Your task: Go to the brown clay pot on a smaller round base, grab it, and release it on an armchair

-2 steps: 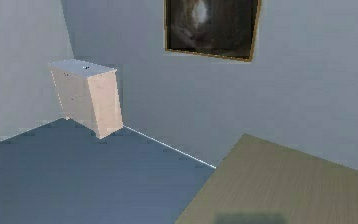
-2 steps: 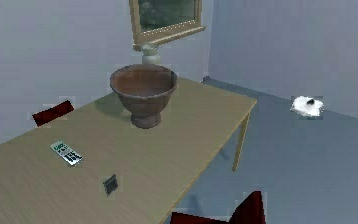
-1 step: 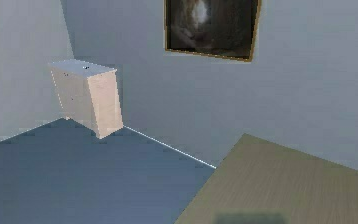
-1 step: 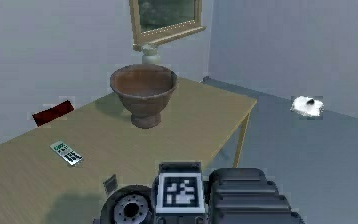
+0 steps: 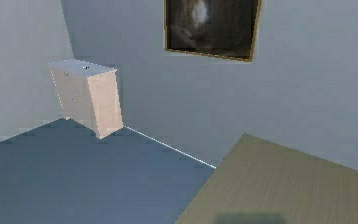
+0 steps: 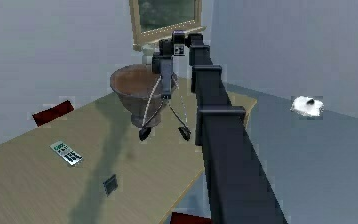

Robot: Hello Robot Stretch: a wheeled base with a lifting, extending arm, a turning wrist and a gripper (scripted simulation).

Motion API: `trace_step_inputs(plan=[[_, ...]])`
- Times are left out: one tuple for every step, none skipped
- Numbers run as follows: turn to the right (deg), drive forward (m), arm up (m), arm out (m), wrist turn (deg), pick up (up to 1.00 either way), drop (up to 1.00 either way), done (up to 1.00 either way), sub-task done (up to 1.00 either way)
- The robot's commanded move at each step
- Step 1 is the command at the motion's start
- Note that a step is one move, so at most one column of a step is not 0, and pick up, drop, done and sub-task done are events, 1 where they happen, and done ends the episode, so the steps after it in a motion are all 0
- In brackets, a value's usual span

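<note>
Brown clay pot [image 6: 133, 88] at the far side of the tan worktop [image 6: 37, 185].
We see a wide, reddish-brown bowl shape with a darker rim, its sides narrowing downward to a smaller round base. The thin fingers [image 6: 144, 130] cross in front of its right side. They are spread open, and they hold nothing.

Pale cabinet [image 5: 90, 95] in corner — dark framed picture [image 5: 212, 27], perhaps a tabletop [image 5: 287, 185] lower right
</note>
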Motion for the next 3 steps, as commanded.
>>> trace_step_inputs(plan=[[0.0, 0.00, 0.00, 0.00, 45.0, 0.00, 0.00, 0.00, 0.00], [0.0, 0.00, 0.00, 0.00, 45.0, 0.00, 0.00, 0.00, 0.00], [0.0, 0.00, 0.00, 0.00, 45.0, 0.00, 0.00, 0.00, 0.00]])
